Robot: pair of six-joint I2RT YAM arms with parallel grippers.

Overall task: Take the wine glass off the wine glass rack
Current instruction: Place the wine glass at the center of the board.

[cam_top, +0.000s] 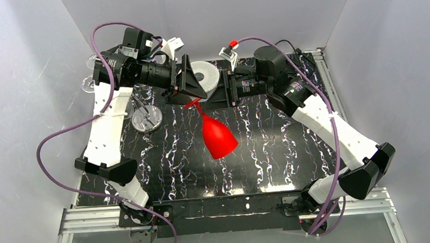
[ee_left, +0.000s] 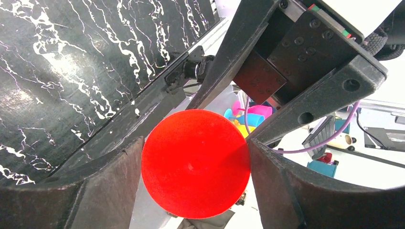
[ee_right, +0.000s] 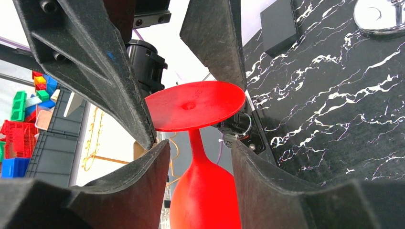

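left pincer (ee_left: 195, 153) pinches the wine glass (cam_top: 218, 137) foot; right wrist view alone shows right pincer (ee_right: 199, 147) spread beside its stem.

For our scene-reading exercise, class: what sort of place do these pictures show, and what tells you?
Probably a robotics lab workcell: a left arm and right arm bolted to an aluminium frame, white panels around the black marbled table, and stacked plastic crates beyond it.

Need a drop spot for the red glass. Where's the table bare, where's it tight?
Bare: the near stretch of table between the two arms, short of the red glass; the strip between glass and right arm. Tight: far edge, where left gripper and right gripper meet by the white spool, and far left around the rack.
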